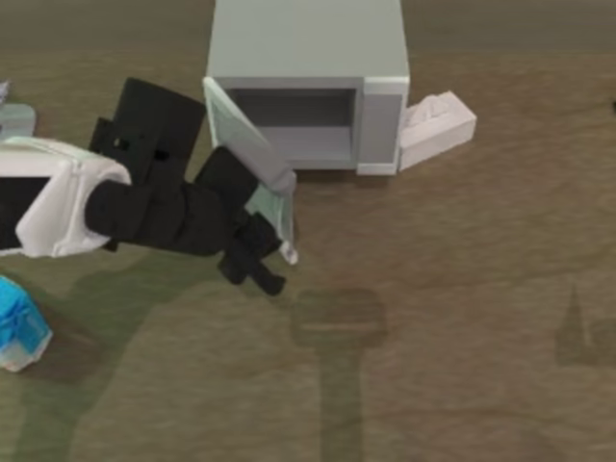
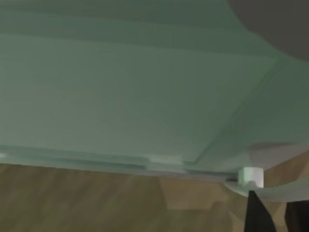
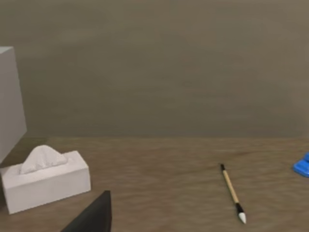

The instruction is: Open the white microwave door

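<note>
Microwave door (image 1: 252,159) swung well open; left gripper (image 1: 262,252) at its handle edge, finger state unclear. Risk: fingers slipping off, microwave (image 1: 308,58) dragged sideways.

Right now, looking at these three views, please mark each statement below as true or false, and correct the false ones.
1. The microwave door is swung open, and the cavity of the white microwave shows. True.
2. The left end effector is at the door's free edge. True.
3. The tissue box stands at the microwave's left side. False: it stands at the right side, beside the control panel.
4. The right arm reaches into the microwave. False: the top view shows no right arm, only shadows on the table.
5. A brush pen lies on the table. True.
</note>
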